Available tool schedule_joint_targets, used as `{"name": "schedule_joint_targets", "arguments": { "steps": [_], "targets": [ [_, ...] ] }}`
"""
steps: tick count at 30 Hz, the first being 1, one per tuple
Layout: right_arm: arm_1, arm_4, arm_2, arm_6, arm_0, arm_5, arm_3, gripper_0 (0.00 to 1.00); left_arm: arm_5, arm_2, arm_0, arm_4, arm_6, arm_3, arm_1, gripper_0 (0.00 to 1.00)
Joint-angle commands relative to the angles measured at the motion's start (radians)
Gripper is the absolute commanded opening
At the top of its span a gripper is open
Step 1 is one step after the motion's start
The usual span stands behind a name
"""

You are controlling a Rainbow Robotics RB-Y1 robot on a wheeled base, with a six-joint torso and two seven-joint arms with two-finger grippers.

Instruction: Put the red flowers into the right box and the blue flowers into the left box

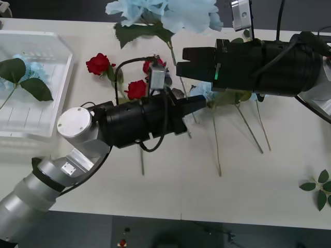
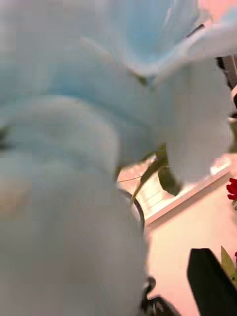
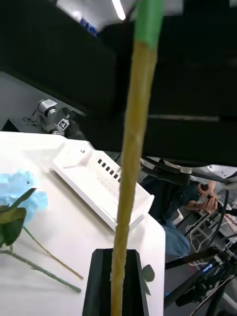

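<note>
two black grippers meet at frame centre: the left gripper [image 1: 199,103] clamps a thin tan stem [image 3: 129,163] running along its fingers, the right gripper [image 1: 181,63], grip unclear, beside pale blue hydrangea clusters [image 1: 170,13], translucent white tray [image 1: 51,41] far upper left.

A white table [image 1: 170,186] spans the scene. At its near right corner lies a leaf sprig [image 1: 319,188], well apart from everything else. Below the near edge is dark floor [image 1: 170,235]. Beyond the table's right end, a seated person [image 3: 185,207] and cables [image 3: 212,276] occupy the room.
</note>
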Motion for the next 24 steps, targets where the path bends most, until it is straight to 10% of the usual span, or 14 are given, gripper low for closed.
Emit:
{"name": "schedule_joint_targets", "arguments": {
  "steps": [1, 11, 24],
  "targets": [
    [-0.019, -0.008, -0.02, -0.034, -0.024, -0.001, -0.022, 1.0, 0.008, 0.088, 0.025, 0.1, -0.027, -0.026, 0.13, 0.0],
    [-0.042, -0.013, -0.022, -0.039, -0.024, -0.004, -0.019, 1.0, 0.024, 0.233, 0.054, 0.18, -0.027, 0.011, 0.483, 0.0],
    [-0.242, 0.03, 0.018, -0.148, -0.024, -0.002, 0.111, 1.0, 0.349, 0.401, 0.04, 0.07, 0.457, 0.244, 0.762, 0.0]
  ]
}}
